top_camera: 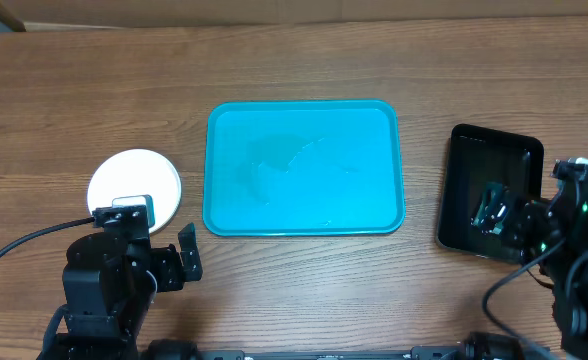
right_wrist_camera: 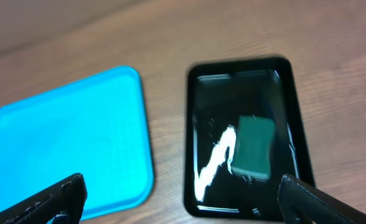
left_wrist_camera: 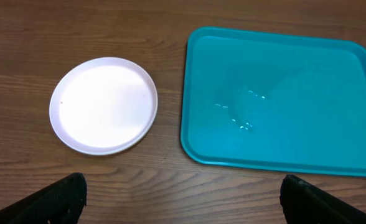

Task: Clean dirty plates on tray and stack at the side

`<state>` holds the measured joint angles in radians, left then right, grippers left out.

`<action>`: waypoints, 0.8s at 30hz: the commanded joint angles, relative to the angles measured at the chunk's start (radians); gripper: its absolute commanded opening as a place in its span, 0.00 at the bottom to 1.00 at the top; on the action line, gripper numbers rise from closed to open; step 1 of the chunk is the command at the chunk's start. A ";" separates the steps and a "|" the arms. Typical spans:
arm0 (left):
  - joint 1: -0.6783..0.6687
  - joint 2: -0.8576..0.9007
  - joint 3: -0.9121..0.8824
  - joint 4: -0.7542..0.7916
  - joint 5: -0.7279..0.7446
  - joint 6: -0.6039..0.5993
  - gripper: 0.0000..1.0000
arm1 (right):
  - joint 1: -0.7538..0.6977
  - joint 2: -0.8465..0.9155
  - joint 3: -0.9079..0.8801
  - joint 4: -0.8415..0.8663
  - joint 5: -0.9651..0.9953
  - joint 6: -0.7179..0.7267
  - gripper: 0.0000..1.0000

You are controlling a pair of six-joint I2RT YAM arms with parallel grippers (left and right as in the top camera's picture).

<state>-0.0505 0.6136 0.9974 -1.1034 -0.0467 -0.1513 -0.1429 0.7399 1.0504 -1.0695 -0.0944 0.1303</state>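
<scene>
Your left hand and right hand hang spread and empty, so mind the white plate on the bench left of the bare tray: a careless left swing could knock it

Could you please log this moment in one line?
tray empty | white plate beside tray | sponge in black tray | left gripper open | right gripper open

On my feed the tray sits mid-table. A plate lies on the table to its left (near it, not touching). Off to the tray's right is a smaller tray, with a sponge lying in it.
</scene>
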 commanded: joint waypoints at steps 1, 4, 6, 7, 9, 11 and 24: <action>0.005 0.005 -0.009 0.000 -0.015 -0.013 1.00 | 0.059 -0.096 -0.009 0.064 0.008 -0.008 1.00; 0.005 0.005 -0.009 0.000 -0.015 -0.013 1.00 | 0.097 -0.183 -0.053 0.189 0.006 -0.031 1.00; 0.005 0.005 -0.009 0.000 -0.015 -0.013 1.00 | 0.118 -0.253 -0.121 0.296 0.007 -0.054 1.00; 0.005 0.005 -0.009 0.000 -0.015 -0.013 1.00 | 0.125 -0.285 -0.157 0.340 0.007 -0.057 1.00; 0.005 0.005 -0.009 0.000 -0.016 -0.013 1.00 | 0.135 -0.356 -0.244 0.429 0.007 -0.056 1.00; 0.005 0.005 -0.009 0.000 -0.015 -0.013 1.00 | 0.142 -0.425 -0.335 0.513 0.003 -0.056 1.00; 0.005 0.005 -0.009 0.000 -0.015 -0.013 1.00 | 0.189 -0.737 -0.905 1.157 0.009 -0.058 1.00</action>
<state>-0.0505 0.6163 0.9932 -1.1034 -0.0502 -0.1516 0.0372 0.0139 0.2108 0.0322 -0.0971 0.0776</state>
